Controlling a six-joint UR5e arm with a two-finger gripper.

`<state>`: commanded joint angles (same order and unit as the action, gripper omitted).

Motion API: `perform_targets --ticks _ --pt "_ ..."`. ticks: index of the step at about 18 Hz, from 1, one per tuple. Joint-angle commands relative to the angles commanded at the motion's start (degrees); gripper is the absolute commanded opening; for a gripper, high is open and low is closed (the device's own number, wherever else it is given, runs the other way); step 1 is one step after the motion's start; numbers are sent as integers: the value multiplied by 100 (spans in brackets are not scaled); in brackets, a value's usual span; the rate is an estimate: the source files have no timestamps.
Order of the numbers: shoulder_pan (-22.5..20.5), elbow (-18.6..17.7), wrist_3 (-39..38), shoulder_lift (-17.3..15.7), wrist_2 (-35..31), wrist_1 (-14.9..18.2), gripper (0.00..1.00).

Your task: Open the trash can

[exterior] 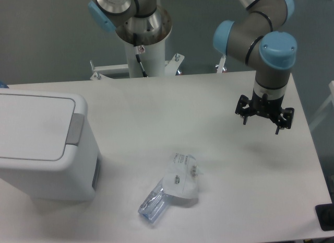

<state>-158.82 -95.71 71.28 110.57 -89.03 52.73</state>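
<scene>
Bin (44,149), lid down, at 9 o'clock; gripper (264,123), fingers apart, at 3. We should press the tab (76,129) squarely.

Dark print shows on the clear plastic bag (177,184), but none of it is legible.

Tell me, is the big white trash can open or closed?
Closed. The trash can's flat lid lies level on top with no gap, and the gripper hangs far away.

Grey arm (245,42) (blue caps); black claw (264,117).
</scene>
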Motion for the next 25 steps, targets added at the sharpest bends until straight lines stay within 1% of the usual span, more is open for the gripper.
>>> perform_targets --ticks 9,13,16,18,20,23,25 --pt "9 0 -18 -26 26 0 100" --pt "61 53 -44 -53 44 -35 100" --pt "61 53 -122 -53 184 -44 100" --pt "70 53 -342 -105 350 -44 100" --pt "166 79 -640 -114 509 -44 100" --pt "333 97 -1167 -298 606 -44 100" --pt "448 97 -1571 -439 912 -35 100"
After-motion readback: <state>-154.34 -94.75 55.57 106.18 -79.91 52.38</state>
